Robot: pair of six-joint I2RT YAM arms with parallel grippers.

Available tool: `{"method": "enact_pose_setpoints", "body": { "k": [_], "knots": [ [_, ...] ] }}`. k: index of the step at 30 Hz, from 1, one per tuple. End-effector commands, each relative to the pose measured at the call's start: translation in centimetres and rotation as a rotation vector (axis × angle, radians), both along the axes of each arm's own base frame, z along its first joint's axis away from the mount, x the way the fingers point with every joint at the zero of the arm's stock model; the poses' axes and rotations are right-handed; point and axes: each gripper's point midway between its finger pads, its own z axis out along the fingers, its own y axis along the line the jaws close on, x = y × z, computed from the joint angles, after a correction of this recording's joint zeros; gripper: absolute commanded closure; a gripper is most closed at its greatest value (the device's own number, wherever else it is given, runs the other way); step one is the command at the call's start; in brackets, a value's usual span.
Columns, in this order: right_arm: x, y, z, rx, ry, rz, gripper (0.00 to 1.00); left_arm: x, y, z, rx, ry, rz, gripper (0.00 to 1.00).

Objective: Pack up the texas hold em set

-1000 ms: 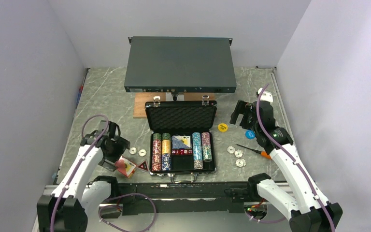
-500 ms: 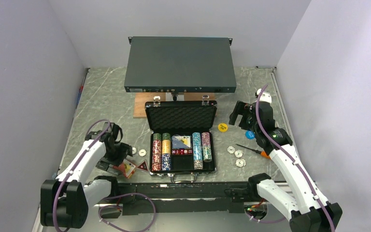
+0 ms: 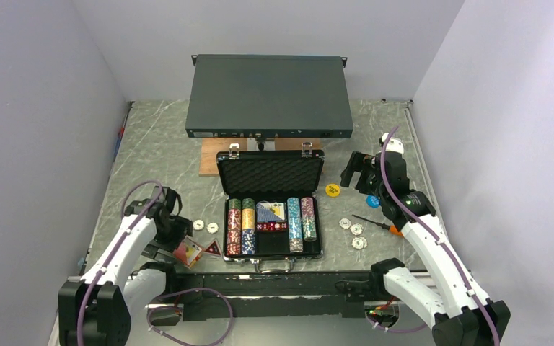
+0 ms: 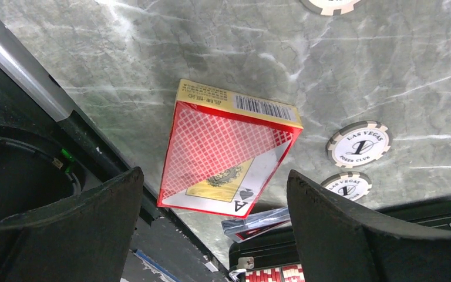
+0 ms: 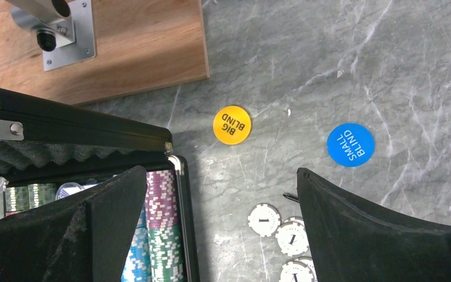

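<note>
Centrally on the grey marbled desk (image 3: 159,155) sits the black briefcase (image 3: 270,175), its foam-lined lid standing open toward the back; the lower half holds rows of poker chips (image 3: 234,229) on either side, with a card deck (image 3: 270,212) and red dice (image 3: 270,227) between them. Behind the case lie a wooden board (image 5: 123,53) and a large dark rack box (image 3: 269,95).

Left of the case, near the front edge, a red card box (image 4: 226,150) lies flat on the desk; the left fingers (image 4: 82,223) are spread wide to either side of it, hovering above and touching nothing; two white chips (image 4: 358,143) lie just beyond it.

Right of the case, the right fingers (image 5: 376,235) are likewise spread wide and hold nothing, hanging over bare desk beside the case's right wall; a yellow disc (image 5: 232,124) marked BIG BLIND and a blue disc (image 5: 350,144) marked SMALL BLIND lie apart from each other there; a cluster of loose chips (image 5: 264,219) lies nearer the front, with an orange-handled screwdriver (image 3: 379,224) just beside it.
</note>
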Motion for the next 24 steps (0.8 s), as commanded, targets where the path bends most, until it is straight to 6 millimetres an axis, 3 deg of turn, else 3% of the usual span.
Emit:
{"method": "enact_pose_setpoints", "body": {
  "k": [1, 9, 14, 18, 21, 23, 24],
  "knots": [
    [0.5, 0.3, 1.2, 0.017, -0.045, 0.01, 0.0, 0.4, 0.2, -0.6, 0.006, -0.009, 0.006, 0.06],
    [0.6, 0.5, 1.1, 0.021, -0.037, 0.014, 0.0, 0.7, 0.0, -2.2, -0.003, -0.037, 0.01, 0.09],
    [0.6, 0.4, 1.1, 0.021, -0.034, 0.011, 0.0, 0.6, 0.6, -2.6, 0.03, -0.043, 0.015, 0.19],
    [0.6, 0.5, 1.0, 0.026, -0.033, 0.008, 0.0, 0.9, 1.5, -1.6, 0.077, -0.073, 0.023, 0.41],
    [0.5, 0.5, 0.9, 0.026, -0.03, 0.007, 0.0, 1.2, 3.2, 1.0, 0.171, -0.113, 0.011, 0.48],
    [0.6, 0.5, 1.0, 0.025, -0.033, 0.007, 0.0, 2.3, 4.3, 3.4, 0.24, -0.189, -0.054, 0.67],
    [0.6, 0.5, 0.9, 0.025, -0.032, 0.007, 0.0, 3.0, 4.7, 4.6, 0.27, -0.236, -0.1, 0.84]
  ]
}}
